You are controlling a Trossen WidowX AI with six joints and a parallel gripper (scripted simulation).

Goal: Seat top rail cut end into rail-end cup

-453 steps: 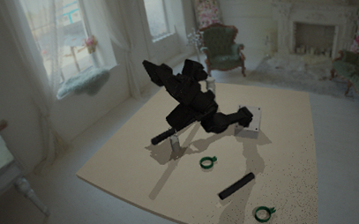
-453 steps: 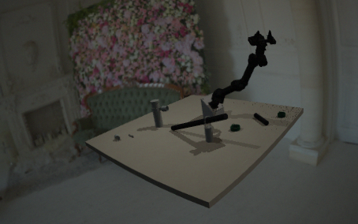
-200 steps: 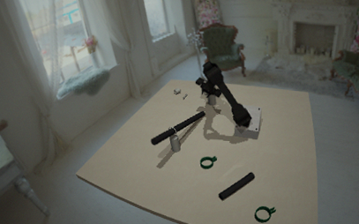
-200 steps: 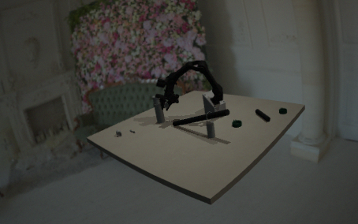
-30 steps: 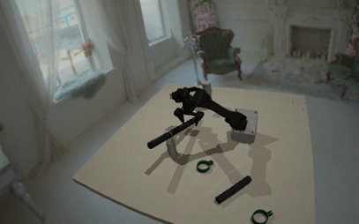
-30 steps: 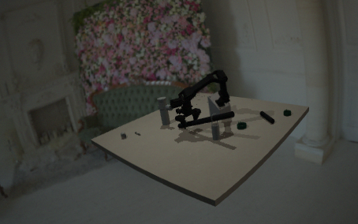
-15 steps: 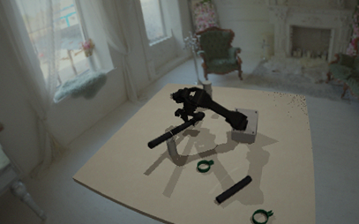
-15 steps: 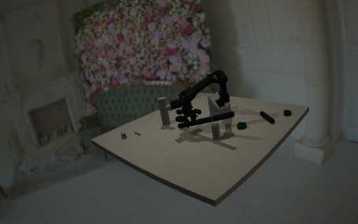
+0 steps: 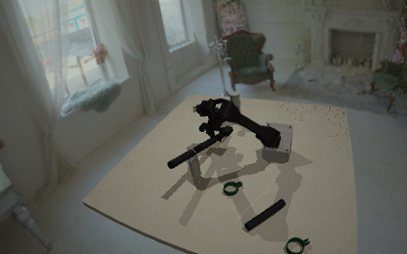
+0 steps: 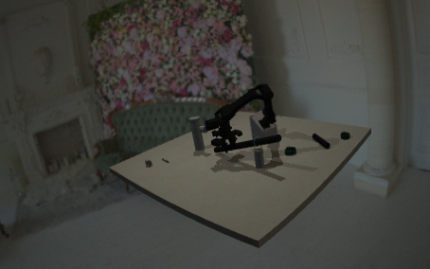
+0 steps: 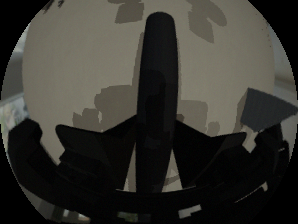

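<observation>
While the fence rail (image 9: 181, 160) (image 10: 246, 143) (image 11: 159, 55) spans the small post (image 9: 194, 168) (image 10: 259, 158), the claw (image 9: 218, 137) (image 10: 227, 145) (image 11: 153, 119) is clamped around it. From where I stand, its near end is still short of the big post (image 9: 234, 100) (image 10: 197, 136); seating it and letting go both remain, I'd judge.

Rail-end cup (image 10: 203, 128) (murky, small) partly behind the arm.

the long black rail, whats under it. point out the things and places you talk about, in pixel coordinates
The short post (image 9: 194, 168) (image 10: 259, 159) stands under the long black rail (image 9: 180, 159) (image 10: 247, 144) (image 11: 159, 55), with shadows on the table (image 9: 138, 181) (image 10: 199, 189) (image 11: 60, 65) beyond. The post's top is too unclear to make out.
</observation>
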